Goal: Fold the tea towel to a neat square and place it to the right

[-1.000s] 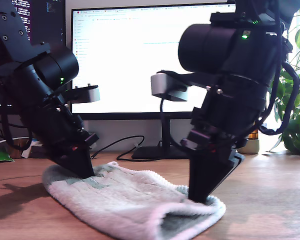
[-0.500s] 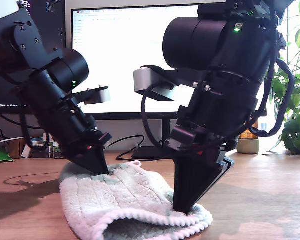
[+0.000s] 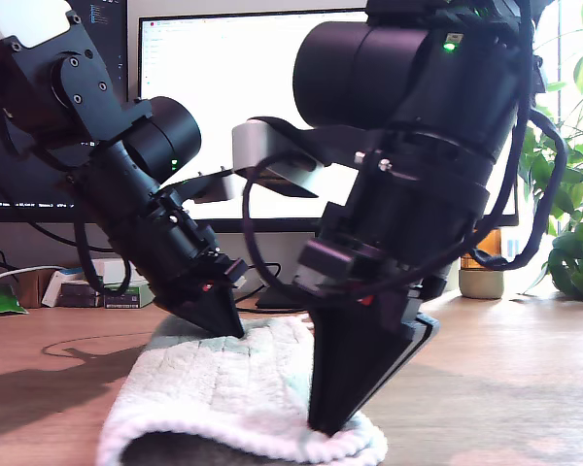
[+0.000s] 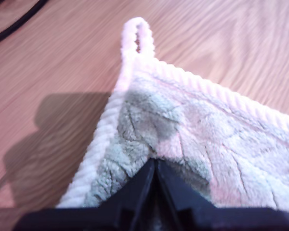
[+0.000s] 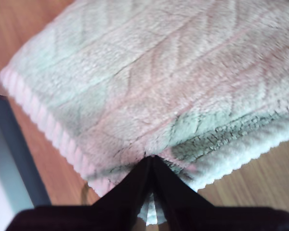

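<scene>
My first gripper (image 4: 154, 166) and second gripper (image 5: 151, 161) each pinch the tea towel (image 3: 238, 383); carry both corners level so the corded hems meet squarely.

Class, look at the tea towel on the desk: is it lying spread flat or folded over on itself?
Folded over. The tea towel shows a doubled layer with a hollow loop at its near edge in the exterior view; both grippers pinch it, first gripper, second gripper.

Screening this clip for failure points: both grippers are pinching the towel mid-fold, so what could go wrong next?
My first gripper pinches only a small tuck of the tea towel near its looped corner, so the cloth may slip free. Beside my second gripper, the fold bulges open towards the camera in the exterior view. If released like this, the edges may land misaligned.
</scene>
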### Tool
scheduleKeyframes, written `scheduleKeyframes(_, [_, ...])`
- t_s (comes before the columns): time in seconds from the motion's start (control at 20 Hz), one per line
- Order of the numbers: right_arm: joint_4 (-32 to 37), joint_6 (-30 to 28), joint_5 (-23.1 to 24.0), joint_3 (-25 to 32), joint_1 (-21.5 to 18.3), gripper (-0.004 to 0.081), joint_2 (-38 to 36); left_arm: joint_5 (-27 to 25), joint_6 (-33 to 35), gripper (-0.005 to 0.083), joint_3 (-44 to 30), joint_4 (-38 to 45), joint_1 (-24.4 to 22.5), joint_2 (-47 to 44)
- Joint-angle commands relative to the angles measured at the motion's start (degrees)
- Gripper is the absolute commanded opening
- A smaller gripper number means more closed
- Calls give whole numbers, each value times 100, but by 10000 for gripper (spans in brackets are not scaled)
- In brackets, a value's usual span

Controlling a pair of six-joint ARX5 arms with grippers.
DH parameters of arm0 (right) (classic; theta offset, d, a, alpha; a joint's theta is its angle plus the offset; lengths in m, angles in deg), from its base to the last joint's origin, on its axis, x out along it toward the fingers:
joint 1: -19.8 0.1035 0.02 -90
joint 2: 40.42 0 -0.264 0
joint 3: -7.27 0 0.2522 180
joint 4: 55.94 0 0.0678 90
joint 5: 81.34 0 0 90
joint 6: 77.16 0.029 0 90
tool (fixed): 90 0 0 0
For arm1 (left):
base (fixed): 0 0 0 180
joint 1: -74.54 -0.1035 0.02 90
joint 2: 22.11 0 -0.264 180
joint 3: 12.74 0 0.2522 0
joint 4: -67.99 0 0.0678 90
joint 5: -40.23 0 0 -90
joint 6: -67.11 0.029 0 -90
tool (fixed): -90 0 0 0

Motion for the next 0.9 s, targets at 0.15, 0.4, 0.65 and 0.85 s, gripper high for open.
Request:
scheduleKeyframes(0.15, [199,199,-46,197,190,-12,55,96,22,-21,-131,-2,168,358])
scheduleKeyframes(0.4, [363,291,-44,195,216,-12,55,225,17,-22,-129,205,280,358])
scheduleKeyframes(0.65, [378,286,-20,195,203,-12,55,214,-22,-21,-120,229,339,358])
scheduleKeyframes(0.85, [378,273,-20,195,199,-12,55,101,-22,-21,-44,168,271,354])
